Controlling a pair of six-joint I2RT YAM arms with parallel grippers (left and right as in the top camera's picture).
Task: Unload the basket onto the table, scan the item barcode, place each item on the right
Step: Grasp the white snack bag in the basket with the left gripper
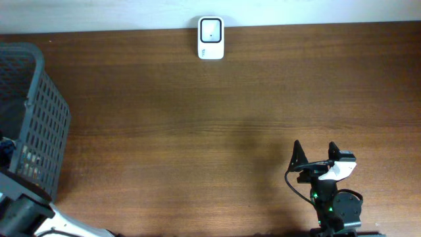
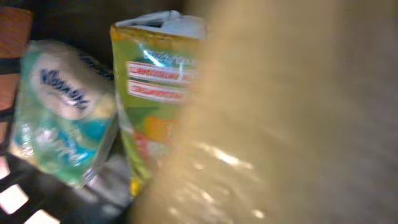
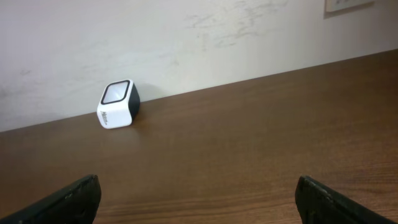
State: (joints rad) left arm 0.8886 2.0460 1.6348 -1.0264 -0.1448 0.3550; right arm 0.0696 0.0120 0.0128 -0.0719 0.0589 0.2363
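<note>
The left wrist view looks into the basket. A blurred tan item fills its right half, very close to the camera. Beside it stand a yellow-green packet and a teal tissue pack. No barcode shows on any of them. My left gripper's fingers are hidden there; overhead, only the left arm shows, reaching towards the basket. The white scanner stands at the table's far edge by the wall. My right gripper hangs open over bare wood at the front right, holding nothing.
The dark grey mesh basket stands at the table's left edge. Brown table wood stretches between basket, scanner and right arm. A pale wall rises behind the scanner.
</note>
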